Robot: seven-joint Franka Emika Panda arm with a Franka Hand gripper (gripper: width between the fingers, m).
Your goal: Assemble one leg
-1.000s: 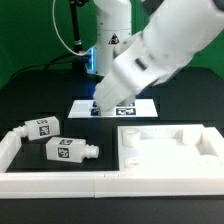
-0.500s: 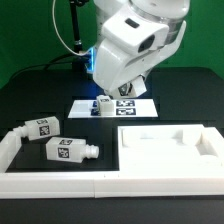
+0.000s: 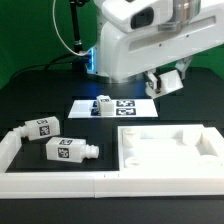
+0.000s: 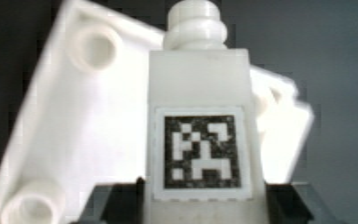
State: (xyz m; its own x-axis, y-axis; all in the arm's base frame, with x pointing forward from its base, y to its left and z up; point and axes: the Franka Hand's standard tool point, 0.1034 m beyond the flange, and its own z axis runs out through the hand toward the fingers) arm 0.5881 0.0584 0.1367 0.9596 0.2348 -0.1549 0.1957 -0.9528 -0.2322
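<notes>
"White leg (image 4: 202,110): where is it now?"
"Clamped in the hand (image 4: 202,200), carried higher than a second ago, peg pointing outward, clear of the tray-like piece (image 3: 124,150). Insertion probably comes next."

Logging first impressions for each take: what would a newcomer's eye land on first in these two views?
The leg clamped in the gripper, tag facing the wrist camera and peg pointing away, with the white tray behind it. In the exterior view the big arm fills the top; a back leg and a front leg lie on the table at the exterior view's left.
</notes>
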